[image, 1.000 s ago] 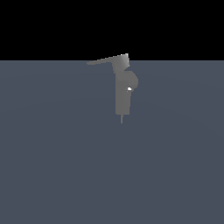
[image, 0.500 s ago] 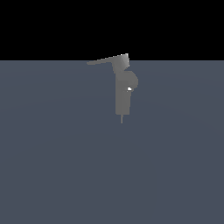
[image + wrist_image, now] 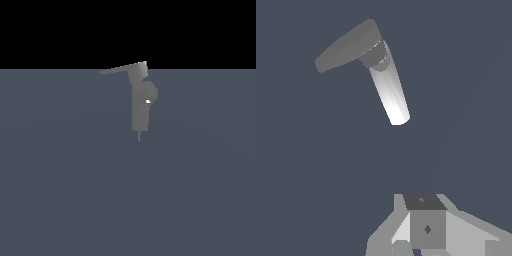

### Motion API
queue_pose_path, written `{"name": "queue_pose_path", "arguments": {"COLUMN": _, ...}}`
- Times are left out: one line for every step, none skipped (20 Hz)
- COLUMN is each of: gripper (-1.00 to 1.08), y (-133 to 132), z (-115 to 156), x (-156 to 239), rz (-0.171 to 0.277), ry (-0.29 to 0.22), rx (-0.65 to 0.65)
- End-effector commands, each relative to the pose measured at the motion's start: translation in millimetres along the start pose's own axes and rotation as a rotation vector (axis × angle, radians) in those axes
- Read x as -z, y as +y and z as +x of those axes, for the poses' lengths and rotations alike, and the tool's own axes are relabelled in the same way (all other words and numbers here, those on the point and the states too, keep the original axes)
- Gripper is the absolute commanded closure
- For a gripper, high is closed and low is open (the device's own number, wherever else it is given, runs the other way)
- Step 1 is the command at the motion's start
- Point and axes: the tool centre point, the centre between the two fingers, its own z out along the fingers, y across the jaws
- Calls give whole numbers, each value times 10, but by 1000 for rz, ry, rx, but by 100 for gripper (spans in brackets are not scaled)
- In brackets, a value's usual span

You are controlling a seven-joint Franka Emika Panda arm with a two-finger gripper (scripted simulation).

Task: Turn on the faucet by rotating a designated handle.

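The grey faucet (image 3: 140, 107) stands upright on the blue-grey floor in the middle of the exterior view, with a rounded bulge, a white dot and a thin spike at its bottom. The handle (image 3: 120, 69) is a thin tapering bar that sticks out from the top block toward the exterior view's left. No arm shows in that view. In the wrist view the handle (image 3: 348, 45) is a dark flat bar over the pale faucet body (image 3: 390, 90). Grey parts of my gripper (image 3: 426, 220) show at the picture's edge, well apart from the faucet. Its fingers are cut off by the edge.
A flat blue-grey floor (image 3: 60, 190) spreads all around the faucet. A black background lies behind it. No other objects show.
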Motion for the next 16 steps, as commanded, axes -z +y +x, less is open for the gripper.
{"name": "queue_pose_path", "arguments": {"gripper": 108, "y": -82, "z": 161, "x": -26, "rz": 5, "ry": -13, "rx": -65}}
{"name": "queue_pose_path", "arguments": {"gripper": 108, "y": -114, "z": 225, "x": -40, "rz": 6, "ry": -18, "rx": -90}}
{"name": "queue_pose_path", "arguments": {"gripper": 108, "y": -147, "z": 289, "x": -55, "rz": 7, "ry": -23, "rx": -116}}
{"name": "queue_pose_path", "arguments": {"gripper": 108, "y": -180, "z": 353, "x": -72, "rz": 7, "ry": -28, "rx": -142}}
{"name": "queue_pose_path", "arguments": {"gripper": 108, "y": -214, "z": 417, "x": -91, "rz": 7, "ry": -33, "rx": -168}}
{"name": "queue_pose_path", "arguments": {"gripper": 108, "y": -247, "z": 481, "x": -111, "rz": 7, "ry": -38, "rx": -194}}
{"name": "queue_pose_path", "arguments": {"gripper": 108, "y": -281, "z": 544, "x": -134, "rz": 7, "ry": -43, "rx": -219}}
{"name": "queue_pose_path", "arguments": {"gripper": 108, "y": -315, "z": 608, "x": -158, "rz": 6, "ry": -47, "rx": -245}}
{"name": "queue_pose_path", "arguments": {"gripper": 108, "y": -349, "z": 671, "x": -183, "rz": 5, "ry": -52, "rx": -271}}
{"name": "queue_pose_path", "arguments": {"gripper": 108, "y": -383, "z": 734, "x": -211, "rz": 3, "ry": -56, "rx": -297}}
{"name": "queue_pose_path", "arguments": {"gripper": 108, "y": -418, "z": 796, "x": -240, "rz": 2, "ry": -60, "rx": -323}}
{"name": "queue_pose_path", "arguments": {"gripper": 108, "y": -452, "z": 859, "x": -271, "rz": 0, "ry": -64, "rx": -349}}
{"name": "queue_pose_path", "arguments": {"gripper": 108, "y": -487, "z": 921, "x": -303, "rz": -2, "ry": -68, "rx": -375}}
{"name": "queue_pose_path", "arguments": {"gripper": 108, "y": -522, "z": 982, "x": -338, "rz": -5, "ry": -71, "rx": -401}}
{"name": "queue_pose_path", "arguments": {"gripper": 108, "y": -557, "z": 1043, "x": -374, "rz": -8, "ry": -75, "rx": -427}}
{"name": "queue_pose_path", "arguments": {"gripper": 108, "y": -593, "z": 1103, "x": -411, "rz": -11, "ry": -78, "rx": -453}}
